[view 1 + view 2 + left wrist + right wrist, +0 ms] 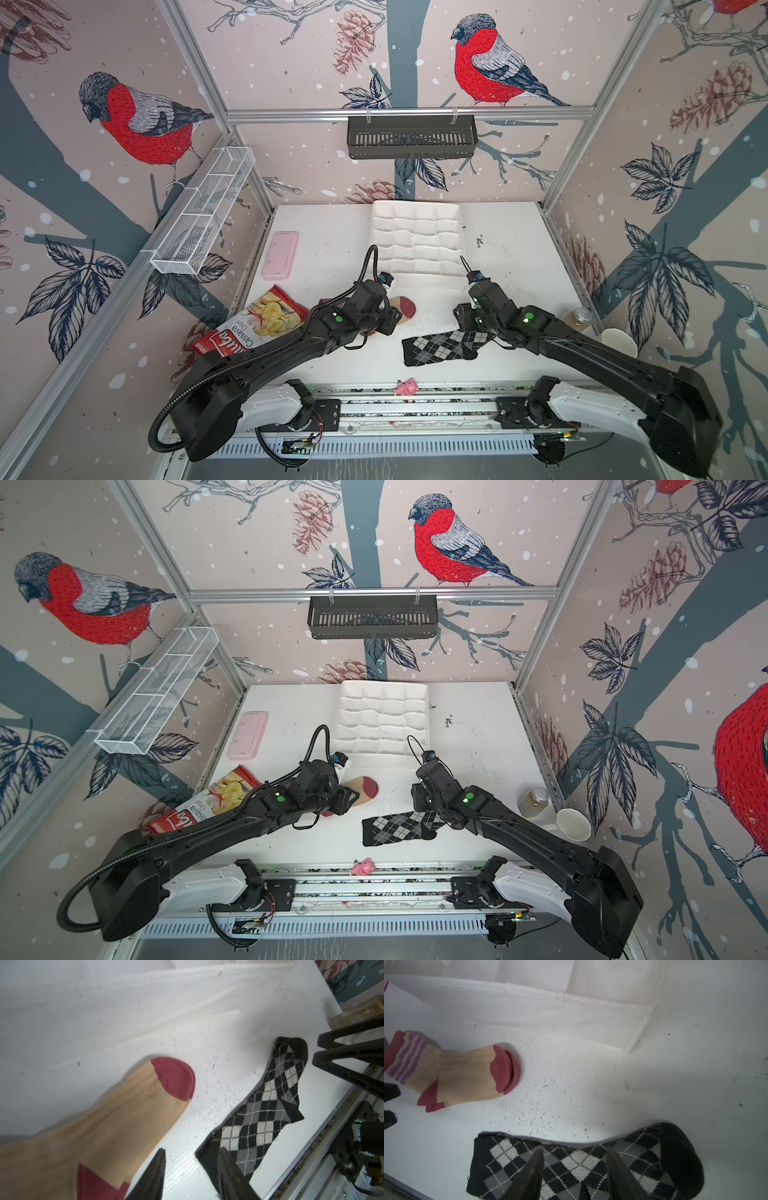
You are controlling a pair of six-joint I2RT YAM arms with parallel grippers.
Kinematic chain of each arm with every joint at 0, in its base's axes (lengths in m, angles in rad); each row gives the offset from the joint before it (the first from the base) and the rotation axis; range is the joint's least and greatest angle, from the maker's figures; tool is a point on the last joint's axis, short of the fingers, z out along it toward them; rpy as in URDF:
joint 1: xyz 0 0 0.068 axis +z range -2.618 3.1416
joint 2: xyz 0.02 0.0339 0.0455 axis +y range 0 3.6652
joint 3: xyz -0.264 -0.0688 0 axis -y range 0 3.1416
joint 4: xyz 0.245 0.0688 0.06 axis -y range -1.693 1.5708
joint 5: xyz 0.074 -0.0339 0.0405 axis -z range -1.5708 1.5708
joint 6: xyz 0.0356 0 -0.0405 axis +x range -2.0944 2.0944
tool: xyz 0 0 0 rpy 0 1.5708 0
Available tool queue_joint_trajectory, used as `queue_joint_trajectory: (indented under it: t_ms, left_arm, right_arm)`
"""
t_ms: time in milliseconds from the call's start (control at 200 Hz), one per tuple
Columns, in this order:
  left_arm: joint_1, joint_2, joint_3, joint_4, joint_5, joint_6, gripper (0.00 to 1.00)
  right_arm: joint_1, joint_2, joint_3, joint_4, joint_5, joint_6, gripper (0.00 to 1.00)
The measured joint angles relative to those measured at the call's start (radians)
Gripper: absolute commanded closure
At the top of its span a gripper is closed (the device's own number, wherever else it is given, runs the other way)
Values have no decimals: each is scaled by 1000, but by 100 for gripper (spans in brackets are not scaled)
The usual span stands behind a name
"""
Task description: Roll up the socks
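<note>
Nothing rolled yet, tan sock (467, 1080) and argyle sock (440, 347) both lie loose on the tabletop (519, 257). Right gripper (575, 1150) is spread over the argyle one, left gripper (192, 1149) is spread and empty.

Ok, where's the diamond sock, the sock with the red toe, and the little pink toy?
diamond sock (444, 347): in a top view, on its patterned middle.
sock with the red toe (467, 1080): right wrist view, on its tan foot part.
pink toy (406, 387): in a top view, on its body.
</note>
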Motion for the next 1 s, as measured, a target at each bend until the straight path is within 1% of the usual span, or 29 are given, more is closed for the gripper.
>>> queue_joint_trajectory:
  t_ms: [235, 325, 465, 751, 891, 1001]
  left_arm:
    - [-54, 14, -59, -37, 79, -70, 56]
    - [-76, 38, -76, -29, 120, -97, 55]
    - [-84, 88, -85, 0, 164, -117, 55]
    - [-86, 230, -39, 24, 222, -118, 59]
    - [-87, 262, -20, 26, 238, -114, 59]
    - [-87, 278, -11, 26, 247, -96, 61]
  right_arm:
    - [79, 2, -33, -3, -41, 49, 56]
    - [95, 16, -45, -4, -59, 62, 56]
    - [106, 41, -50, 2, -64, 72, 57]
    - [124, 82, -51, 19, -90, 75, 61]
    - [126, 90, -53, 22, -93, 75, 63]
    - [127, 92, -60, 27, -99, 75, 64]
